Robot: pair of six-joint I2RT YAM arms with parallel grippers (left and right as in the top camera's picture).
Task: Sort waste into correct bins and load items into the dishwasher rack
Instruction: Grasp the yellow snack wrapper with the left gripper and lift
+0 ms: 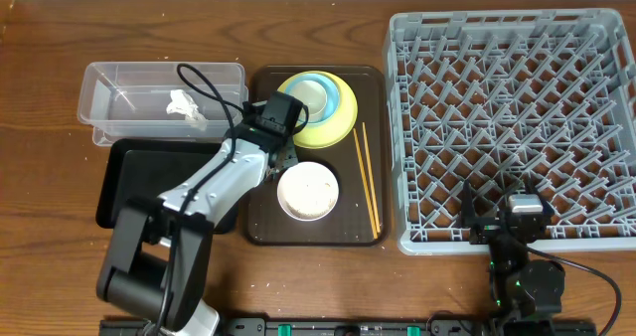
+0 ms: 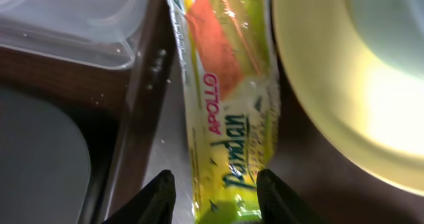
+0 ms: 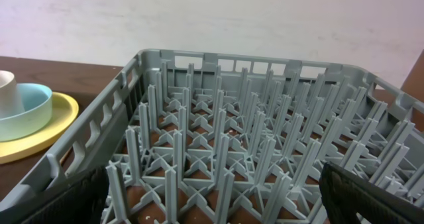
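Observation:
The yellow-green-orange snack wrapper point(image 2: 228, 98) lies on the brown serving tray point(image 1: 260, 227), left of the yellow plate point(image 1: 338, 127). My left gripper point(image 2: 215, 197) is open, one finger on each side of the wrapper's near end; in the overhead view the left gripper point(image 1: 276, 137) hides the wrapper. The blue bowl point(image 1: 333, 95) with the small white cup point(image 1: 310, 95) sits on the plate. The white bowl point(image 1: 308, 190) and chopsticks point(image 1: 368, 177) lie on the same tray. The crumpled napkin point(image 1: 182, 105) is in the clear tub point(image 1: 99, 83). My right gripper point(image 3: 218, 197) is open at the empty rack's point(image 1: 397, 127) front edge.
The black tray point(image 1: 124, 182) lies in front of the clear tub, left of the serving tray. The tub's corner point(image 2: 73, 18) and the plate's rim point(image 2: 344, 85) flank the wrapper closely. Loose rice grains cannot be made out.

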